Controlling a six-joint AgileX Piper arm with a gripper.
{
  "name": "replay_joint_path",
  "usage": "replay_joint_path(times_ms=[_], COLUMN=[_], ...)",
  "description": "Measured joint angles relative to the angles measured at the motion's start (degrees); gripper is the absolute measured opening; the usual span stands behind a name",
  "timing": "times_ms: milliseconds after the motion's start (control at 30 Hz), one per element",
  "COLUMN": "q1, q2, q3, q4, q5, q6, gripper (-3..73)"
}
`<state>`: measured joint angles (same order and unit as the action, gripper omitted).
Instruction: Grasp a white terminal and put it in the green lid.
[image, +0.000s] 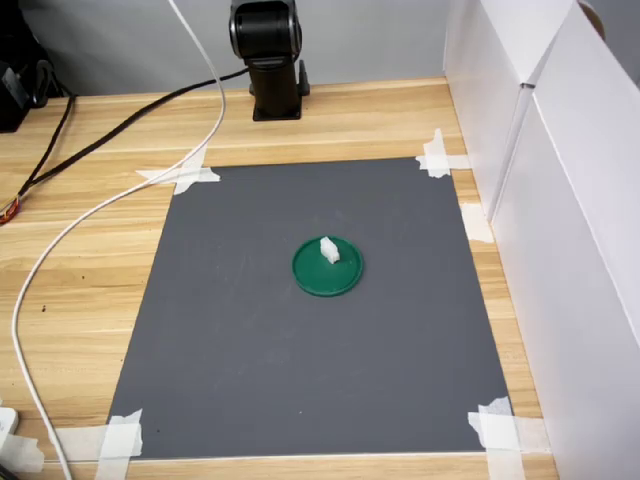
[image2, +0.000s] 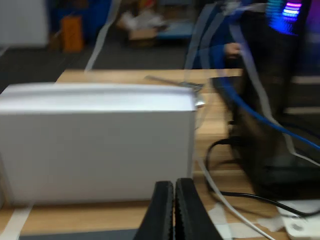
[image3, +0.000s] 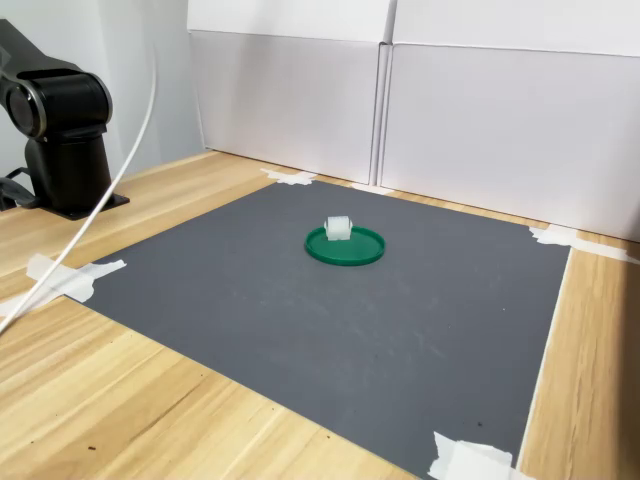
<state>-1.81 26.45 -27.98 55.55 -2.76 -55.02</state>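
Note:
The green lid (image: 328, 269) lies flat near the middle of the dark grey mat (image: 250, 340), also seen as the green lid (image3: 345, 246) in the second exterior view. The white terminal (image: 329, 250) rests inside the lid, toward its far edge; the same white terminal (image3: 338, 229) sits on the lid's left part in the second exterior view. My gripper (image2: 174, 210) appears only in the wrist view, its two black fingers pressed together with nothing between them. It is lifted away and faces a white box (image2: 97, 142), far from the lid.
The arm's black base (image: 268, 55) stands at the table's far edge, with the same base (image3: 60, 130) at the second exterior view's left. White and black cables (image: 100, 210) run over the wood on the first exterior view's left. White panels (image: 560, 180) wall the right side. Tape strips hold the mat corners.

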Motion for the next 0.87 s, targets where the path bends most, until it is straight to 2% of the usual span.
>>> replay_joint_path(times_ms=[100, 233, 533, 867], q1=[-3.4, -5.6, -6.2, -6.2], q2=[-3.4, -6.7, -15.9, -22.0], q3=[2.2, 7.2, 20.2, 24.6], q4=[2.4, 3.3, 3.4, 3.4], q5=[-0.2, -0.6, -0.3, -0.3], q6=[0.0, 0.0, 0.0, 0.0], gripper=[-1.4, -1.4, -1.5, -1.5])
